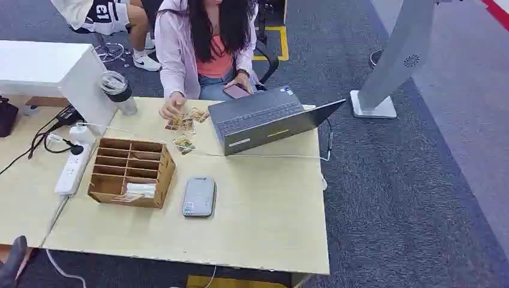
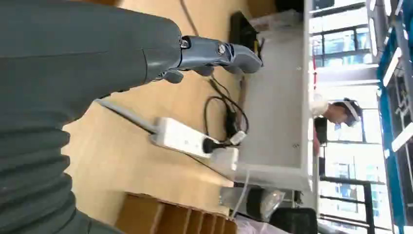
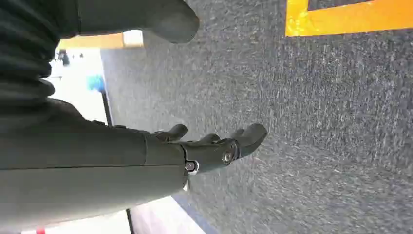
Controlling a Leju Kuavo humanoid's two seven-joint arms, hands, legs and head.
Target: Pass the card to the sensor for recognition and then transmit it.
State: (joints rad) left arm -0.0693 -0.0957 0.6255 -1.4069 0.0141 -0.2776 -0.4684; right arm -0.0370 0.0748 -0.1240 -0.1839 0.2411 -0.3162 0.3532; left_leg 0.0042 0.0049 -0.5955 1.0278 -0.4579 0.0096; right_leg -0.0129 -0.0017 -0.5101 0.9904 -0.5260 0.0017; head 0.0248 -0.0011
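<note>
Carpeted office floor (image 1: 420, 180) around a light wooden table (image 1: 264, 222), with a person (image 1: 204, 42) sitting at the far edge fiddling with some small bits near a laptop (image 1: 264, 120). So the card: I think it's the pale flat thing lying in the wooden organizer (image 1: 129, 171), in a compartment on its near side (image 1: 139, 189), though it's small and I can't swear it's a card. The sensor looks like the grey slab (image 1: 199, 195) just right of the organizer, toward the near edge, its long axis running near-to-far.

Left hand (image 1: 13, 264) is barely peeking in at the near left corner; in the wrist view (image 2: 214, 56) its fingers look stretched out and holding nothing, hovering over the table near the power strip (image 2: 187, 139). So the card sits forward and to the right of it. Right hand (image 3: 214, 146) hangs over the carpet, fingers loosely apart, empty.

Left hand is clearly nearer, so I'd guess it does the reach, then a short hop right to the sensor
</note>
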